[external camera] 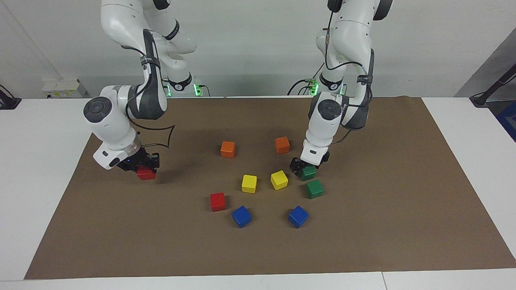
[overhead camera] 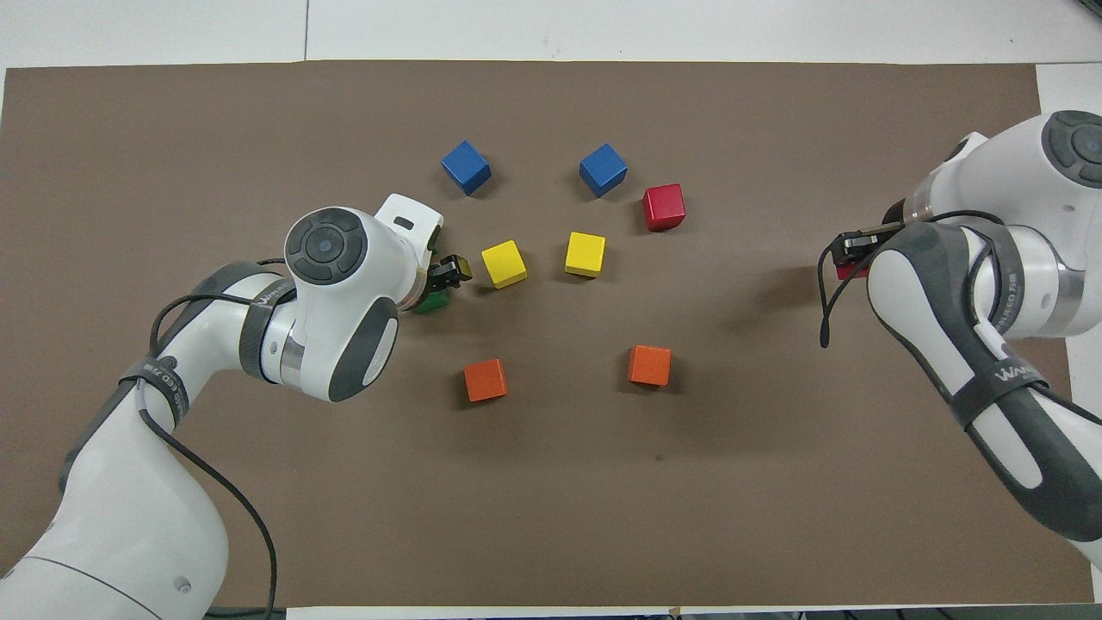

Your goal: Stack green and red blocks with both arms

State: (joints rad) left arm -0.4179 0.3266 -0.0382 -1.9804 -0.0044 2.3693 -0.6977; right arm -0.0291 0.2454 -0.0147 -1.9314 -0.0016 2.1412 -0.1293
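Note:
My left gripper [external camera: 305, 169] is open around a dark green block [external camera: 308, 173], low over the mat beside a yellow cube; in the overhead view the gripper [overhead camera: 441, 284] covers most of that block [overhead camera: 430, 302]. The second green block [external camera: 314, 189] lies on the mat just farther from the robots; the left hand hides it in the overhead view. My right gripper [external camera: 145, 167] is shut on a red block [external camera: 146, 173], lifted clear of the mat at the right arm's end; the overhead view shows only a sliver of that block [overhead camera: 848, 272] under the gripper [overhead camera: 854, 258]. The second red block [external camera: 217, 201] [overhead camera: 664, 207] lies free.
Two yellow cubes [external camera: 249, 183] [external camera: 279, 179] sit mid-mat. Two orange cubes [external camera: 227, 149] [external camera: 282, 145] lie nearer to the robots, and two blue cubes [external camera: 241, 216] [external camera: 298, 216] lie farther. All rest on a brown mat [external camera: 383, 225].

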